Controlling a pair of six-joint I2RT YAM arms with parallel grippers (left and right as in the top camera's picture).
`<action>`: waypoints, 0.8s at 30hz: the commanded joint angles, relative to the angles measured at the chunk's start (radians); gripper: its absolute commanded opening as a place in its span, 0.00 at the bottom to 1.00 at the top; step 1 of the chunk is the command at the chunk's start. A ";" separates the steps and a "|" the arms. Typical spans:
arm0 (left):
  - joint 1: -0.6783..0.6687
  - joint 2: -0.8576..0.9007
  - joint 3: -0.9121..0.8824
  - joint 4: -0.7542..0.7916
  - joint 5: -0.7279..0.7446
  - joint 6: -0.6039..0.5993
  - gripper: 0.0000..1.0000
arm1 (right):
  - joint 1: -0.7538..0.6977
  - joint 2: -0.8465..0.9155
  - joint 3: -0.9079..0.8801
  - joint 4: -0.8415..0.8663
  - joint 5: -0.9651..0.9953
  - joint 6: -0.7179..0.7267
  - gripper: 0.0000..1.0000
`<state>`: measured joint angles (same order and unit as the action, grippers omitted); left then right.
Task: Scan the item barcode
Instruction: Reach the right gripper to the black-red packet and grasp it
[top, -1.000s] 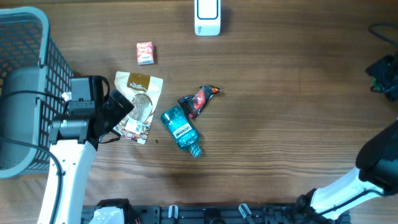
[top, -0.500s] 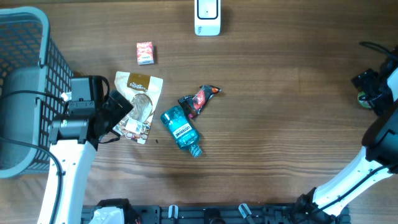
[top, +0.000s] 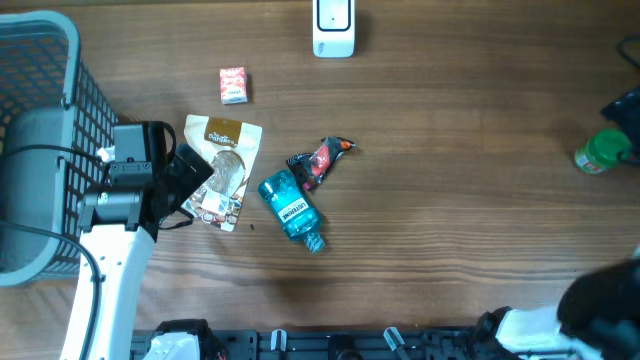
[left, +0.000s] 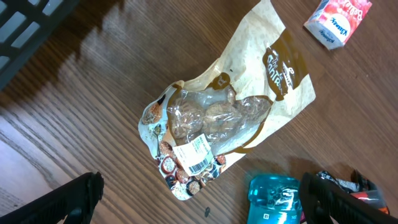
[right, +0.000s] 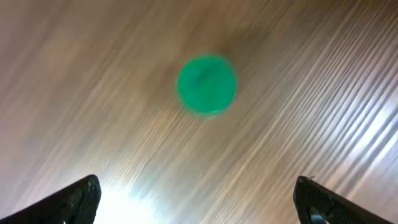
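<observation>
The left fingers (left: 69, 202) hang spread wide over the brown snack pouch (left: 231, 112) with nothing between them. The pouch lies flat on the wooden worktop (top: 450, 230), a little toward 9 o'clock from the middle. Its clear window faces up, and so does a white barcode label (left: 196, 154) near its lower end.

Just beside the pouch, at its 4 o'clock, a blue mouthwash bottle (top: 292, 210) lies on its side. A red-and-black wrapper (top: 318, 160) lies against the bottle's upper end. A small red box (top: 233, 85) sits apart at the pouch's 12 o'clock. The white scanner (top: 333, 28) stands at the worktop's 12 o'clock edge, well apart from all of these. A grey basket (top: 40, 60) fills the 9 to 10 o'clock side, behind the left arm.

Far out at 3 o'clock a green-capped bottle (top: 600, 152) stands on its own. The right fingers (right: 73, 200) are above it, parted wide and gripping nothing. From the right wrist the green cap is blurred, touched by neither finger.
</observation>
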<state>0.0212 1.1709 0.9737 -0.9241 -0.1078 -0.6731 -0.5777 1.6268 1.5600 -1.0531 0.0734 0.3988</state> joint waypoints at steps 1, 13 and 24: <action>-0.003 0.000 0.003 0.007 -0.018 0.020 1.00 | 0.123 -0.089 0.012 -0.165 -0.292 -0.022 1.00; -0.003 0.000 0.003 -0.031 -0.017 0.030 1.00 | 1.030 0.137 0.014 0.030 -0.359 0.500 1.00; -0.003 0.000 0.003 -0.038 -0.008 0.041 1.00 | 1.110 0.610 0.504 -0.343 -0.319 0.815 0.89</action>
<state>0.0212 1.1709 0.9737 -0.9619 -0.1078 -0.6479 0.5339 2.1742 2.0441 -1.3663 -0.2840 1.0912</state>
